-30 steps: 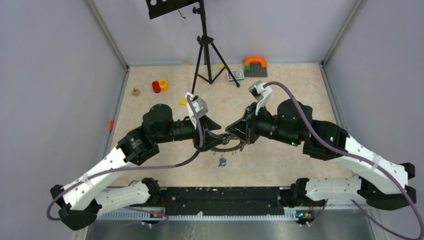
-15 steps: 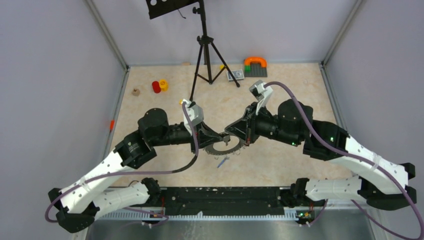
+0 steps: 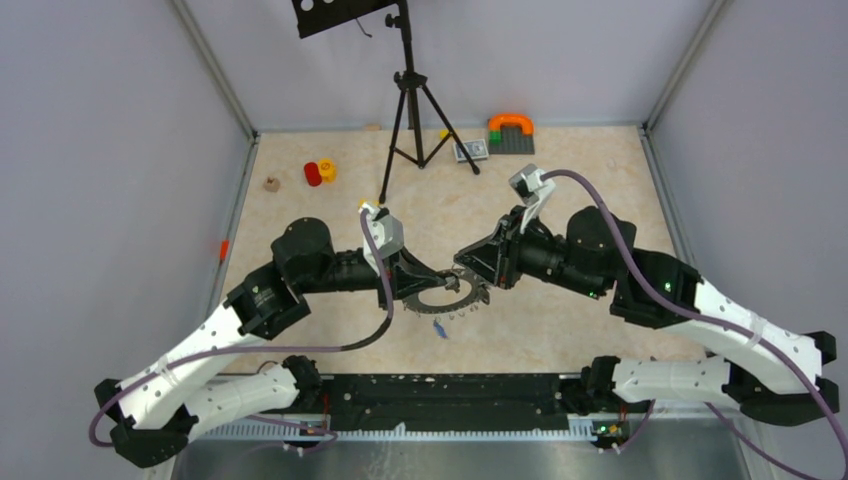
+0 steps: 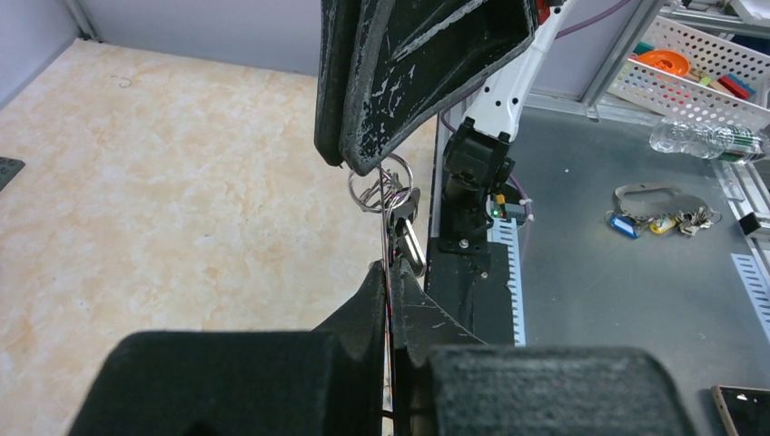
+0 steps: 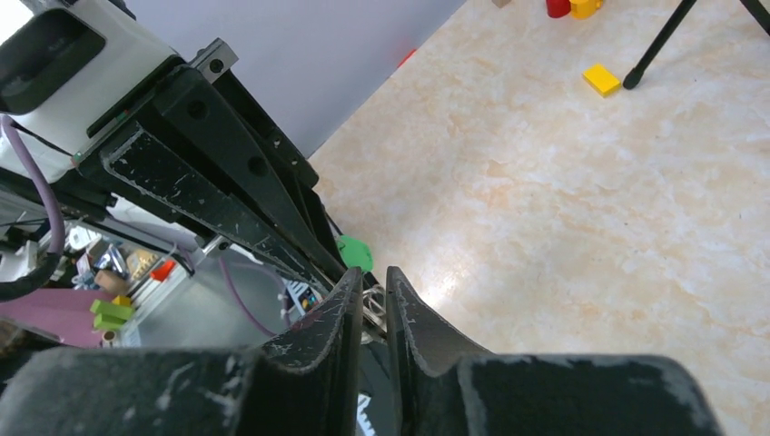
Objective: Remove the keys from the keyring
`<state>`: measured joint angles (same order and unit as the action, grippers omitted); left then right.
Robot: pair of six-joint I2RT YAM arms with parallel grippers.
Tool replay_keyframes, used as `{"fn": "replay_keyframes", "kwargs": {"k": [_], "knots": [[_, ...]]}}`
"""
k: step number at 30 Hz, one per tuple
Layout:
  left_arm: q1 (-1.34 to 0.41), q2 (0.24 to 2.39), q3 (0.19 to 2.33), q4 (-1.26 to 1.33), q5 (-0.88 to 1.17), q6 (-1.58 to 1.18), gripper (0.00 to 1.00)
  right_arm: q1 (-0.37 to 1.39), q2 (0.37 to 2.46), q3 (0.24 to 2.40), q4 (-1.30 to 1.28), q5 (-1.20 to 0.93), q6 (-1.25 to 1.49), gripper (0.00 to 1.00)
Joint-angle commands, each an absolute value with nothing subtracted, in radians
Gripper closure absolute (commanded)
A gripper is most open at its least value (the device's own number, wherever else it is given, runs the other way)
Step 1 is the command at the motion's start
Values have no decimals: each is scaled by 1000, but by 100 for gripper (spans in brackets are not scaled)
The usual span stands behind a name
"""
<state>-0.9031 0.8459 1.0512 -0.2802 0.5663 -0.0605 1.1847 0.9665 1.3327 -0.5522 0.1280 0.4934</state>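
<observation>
The keyring [image 3: 463, 303], a flat grey ring, hangs above the table between both arms. My left gripper [image 3: 436, 279] is shut on its rim; in the left wrist view the keyring [image 4: 389, 254] runs edge-on between the closed jaws of that gripper [image 4: 392, 272]. Several keys [image 4: 387, 189] on small split rings dangle from it near the right arm's fingers [image 4: 409, 82]. My right gripper [image 3: 464, 272] stands with its jaws a narrow gap apart [image 5: 374, 277], the split rings [image 5: 372, 305] showing in that gap beside a green tag [image 5: 352, 252]. One blue-tagged key [image 3: 438, 327] hangs from the keyring.
A black tripod [image 3: 410, 95] stands at the back centre. Red and yellow blocks [image 3: 320, 172] and a small wooden cube [image 3: 271, 184] sit back left; an orange and green toy [image 3: 510, 130] back right. A black rail [image 3: 440, 392] runs along the near edge.
My left gripper shut on the keyring's rim and drew slightly toward the near edge. The right gripper's jaws parted a little and its arm eased right. The blue-tagged key swung on the keyring.
</observation>
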Motion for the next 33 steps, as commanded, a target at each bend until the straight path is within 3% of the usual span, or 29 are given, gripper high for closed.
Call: {"fn": "replay_keyframes", "kwargs": {"k": [1, 10, 14, 19, 24, 33], "knots": [[-902, 815, 1038, -217, 595, -49, 100, 1193, 930, 1320, -485, 146, 490, 83], [-902, 818, 1025, -215, 540, -100, 100, 1192, 855, 1266, -424, 180, 460, 65], [-902, 809, 1020, -215, 415, -168, 100, 1193, 788, 1212, -380, 184, 424, 67], [-902, 802, 1016, -199, 228, -293, 100, 1193, 737, 1115, -268, 17, 375, 71], [-902, 811, 1022, -169, 149, -373, 100, 1194, 759, 1007, -152, -68, 247, 61], [-902, 812, 1039, -130, 118, -435, 100, 1200, 692, 695, 303, 42, -173, 55]]}}
